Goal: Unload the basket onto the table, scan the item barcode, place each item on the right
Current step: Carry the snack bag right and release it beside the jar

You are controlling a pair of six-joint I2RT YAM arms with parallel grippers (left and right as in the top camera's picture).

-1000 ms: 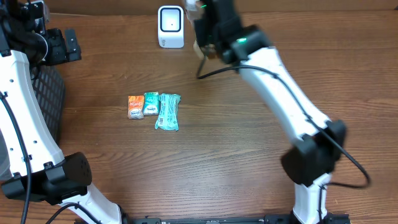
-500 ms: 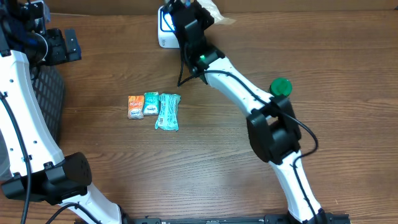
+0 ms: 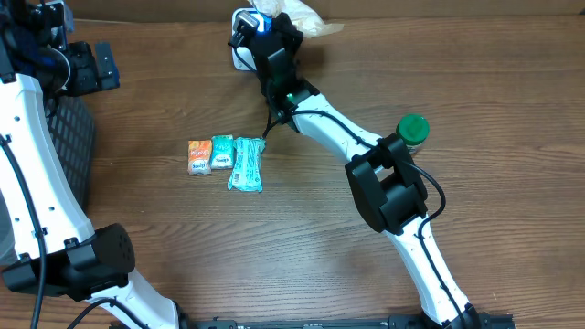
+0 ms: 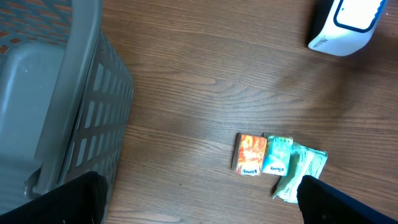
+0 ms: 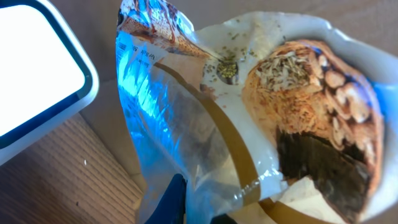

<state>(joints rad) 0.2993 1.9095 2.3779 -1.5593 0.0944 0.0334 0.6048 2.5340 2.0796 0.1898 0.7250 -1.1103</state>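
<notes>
A crinkly snack bag (image 5: pixel 267 106) with a printed food picture fills the right wrist view, and my right gripper (image 5: pixel 205 211) is shut on its lower edge; one blue finger (image 5: pixel 174 200) shows against the foil. Blue light falls on the bag's left side. The white scanner (image 5: pixel 37 68) sits just left of the bag. From overhead, the right gripper (image 3: pixel 274 38) holds the bag (image 3: pixel 311 20) directly beside the scanner (image 3: pixel 239 41) at the table's far edge, partly covering it. My left gripper (image 4: pixel 199 208) hangs open over bare wood, holding nothing.
Three small packets lie in a row mid-table: orange (image 3: pixel 198 156), teal (image 3: pixel 222 152) and a longer green pack (image 3: pixel 246 164). A grey mesh basket (image 3: pixel 78 155) stands at the left edge. A green-capped bottle (image 3: pixel 412 128) stands right of the right arm.
The right arm has swung left with the bag, bringing it from right of the scanner to directly against it. The left arm has stayed still.
</notes>
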